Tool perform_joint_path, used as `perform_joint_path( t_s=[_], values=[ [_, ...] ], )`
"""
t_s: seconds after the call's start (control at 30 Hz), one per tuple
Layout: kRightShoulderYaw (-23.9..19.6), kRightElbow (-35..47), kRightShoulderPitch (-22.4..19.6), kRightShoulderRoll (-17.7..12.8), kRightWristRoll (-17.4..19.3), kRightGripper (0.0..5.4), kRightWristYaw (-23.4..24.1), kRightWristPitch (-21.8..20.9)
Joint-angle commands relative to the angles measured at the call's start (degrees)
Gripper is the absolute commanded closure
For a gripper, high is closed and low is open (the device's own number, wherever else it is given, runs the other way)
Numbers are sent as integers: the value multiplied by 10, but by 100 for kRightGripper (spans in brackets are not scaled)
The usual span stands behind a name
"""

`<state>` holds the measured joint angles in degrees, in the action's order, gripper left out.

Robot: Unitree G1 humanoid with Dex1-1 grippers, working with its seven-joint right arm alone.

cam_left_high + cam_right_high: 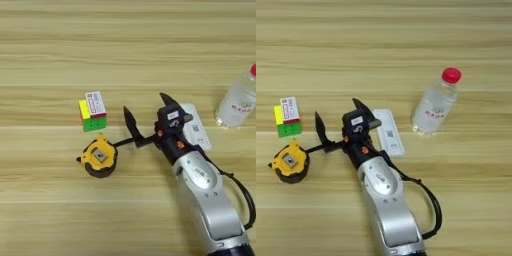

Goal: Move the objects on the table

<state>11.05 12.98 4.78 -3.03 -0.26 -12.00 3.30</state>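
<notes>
My right gripper [146, 106] stands open over the middle of the table [125, 45], its two black fingers spread wide with nothing between them. One fingertip [127, 113] points up just right of the yellow-black tape measure [99, 156], which lies low on the left. The colourful puzzle cube [91, 119] carries a small white-red box [95, 104] on top and sits left of the gripper. A flat white oblong device [389, 131] lies partly under the wrist. The clear red-capped bottle [434, 104] lies tilted at the right.
The silver forearm [207, 195] comes in from the bottom right, with a black cable [431, 202] looping beside it. Bare wooden planks stretch across the far half of the table.
</notes>
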Motion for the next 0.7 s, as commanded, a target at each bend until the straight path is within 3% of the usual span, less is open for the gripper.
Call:
perform_joint_path(
  t_s=[0.03,0.3,0.7],
  values=[
    [21,42,-39,15,-4,4,1,0],
    [63,62,-72,34,-12,4,2,28],
    [91,-59,-124,65,-12,4,-1,22]
  ],
)
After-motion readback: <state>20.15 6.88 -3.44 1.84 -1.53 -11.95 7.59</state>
